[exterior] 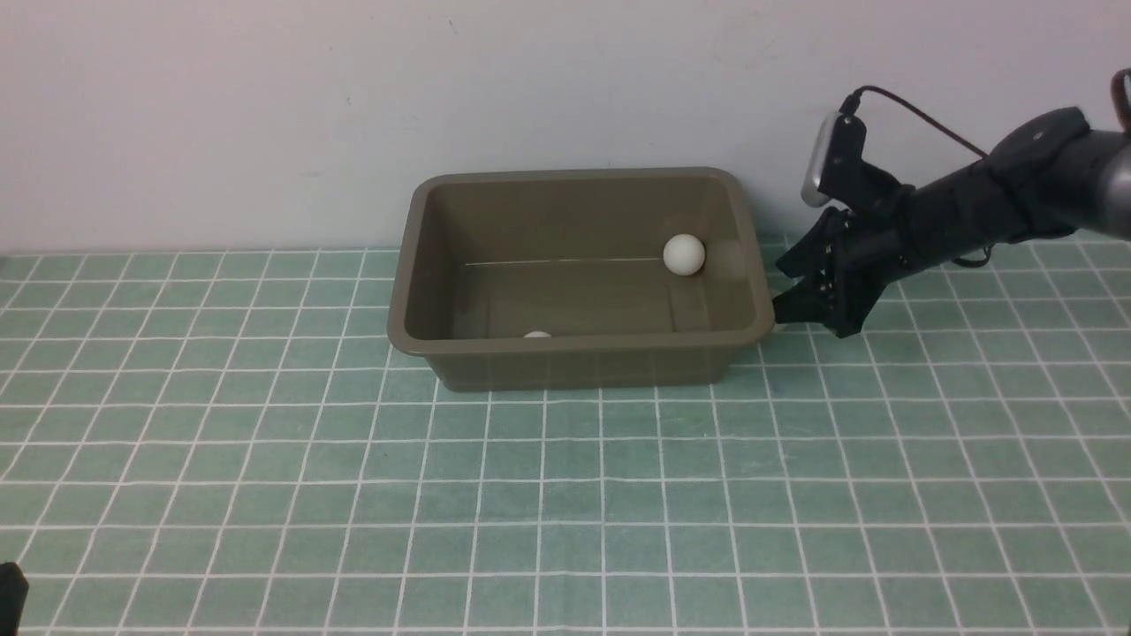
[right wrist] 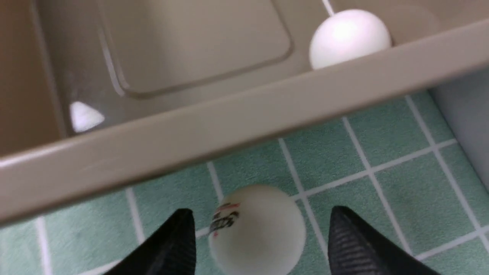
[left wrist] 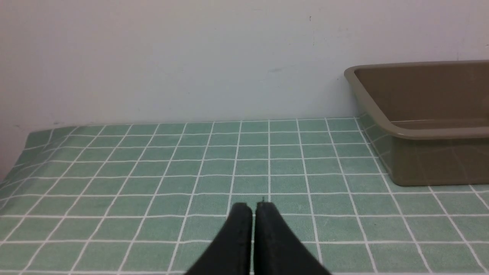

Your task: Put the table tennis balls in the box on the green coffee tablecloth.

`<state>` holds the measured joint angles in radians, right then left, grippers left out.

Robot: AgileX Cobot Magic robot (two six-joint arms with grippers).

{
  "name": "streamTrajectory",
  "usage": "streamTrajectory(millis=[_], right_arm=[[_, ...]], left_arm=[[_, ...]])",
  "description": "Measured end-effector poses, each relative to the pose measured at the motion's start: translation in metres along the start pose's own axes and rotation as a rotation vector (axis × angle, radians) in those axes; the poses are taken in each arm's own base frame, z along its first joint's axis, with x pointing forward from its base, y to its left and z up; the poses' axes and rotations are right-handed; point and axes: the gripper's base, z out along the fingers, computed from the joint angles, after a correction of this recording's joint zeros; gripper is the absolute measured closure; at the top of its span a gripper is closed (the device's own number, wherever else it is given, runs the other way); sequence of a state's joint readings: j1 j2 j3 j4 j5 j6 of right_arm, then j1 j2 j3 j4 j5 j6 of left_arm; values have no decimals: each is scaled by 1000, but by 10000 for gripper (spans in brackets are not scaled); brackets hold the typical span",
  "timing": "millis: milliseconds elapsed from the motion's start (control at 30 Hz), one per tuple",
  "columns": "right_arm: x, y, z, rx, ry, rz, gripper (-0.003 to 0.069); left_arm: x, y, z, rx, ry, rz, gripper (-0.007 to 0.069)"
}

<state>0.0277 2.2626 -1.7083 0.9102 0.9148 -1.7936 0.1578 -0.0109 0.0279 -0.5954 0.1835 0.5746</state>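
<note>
my right gripper is spread either side of a table tennis ball, just right of the box. my left gripper is pressed together.

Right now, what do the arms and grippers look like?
Right arm: black segments joined to a grey metallic link, with a silver-grey wrist camera and a thin black cable looping off it. Right gripper: black, tapered fingers with ribbed inner faces. Left gripper: two plain black tapered fingers. No markings visible.
</note>
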Motion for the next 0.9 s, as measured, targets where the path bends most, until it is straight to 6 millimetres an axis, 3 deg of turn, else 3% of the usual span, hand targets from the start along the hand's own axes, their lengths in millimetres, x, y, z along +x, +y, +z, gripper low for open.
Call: streamTrajectory(millis=[200, 467, 600, 767, 900], right_arm=[[-3, -1, 8, 38, -16, 38, 230], [8, 2, 27, 28, 1, 68, 232], [13, 5, 34, 16, 4, 98, 293], [14, 4, 33, 16, 23, 154, 293], [17, -1, 17, 32, 87, 153, 293]], left_arm=[[0, 0, 0, 0, 0, 0, 629], [0, 0, 0, 0, 0, 0, 629], [0, 0, 0, 0, 0, 0, 629], [0, 0, 0, 0, 0, 0, 629], [0, 0, 0, 0, 0, 0, 629]])
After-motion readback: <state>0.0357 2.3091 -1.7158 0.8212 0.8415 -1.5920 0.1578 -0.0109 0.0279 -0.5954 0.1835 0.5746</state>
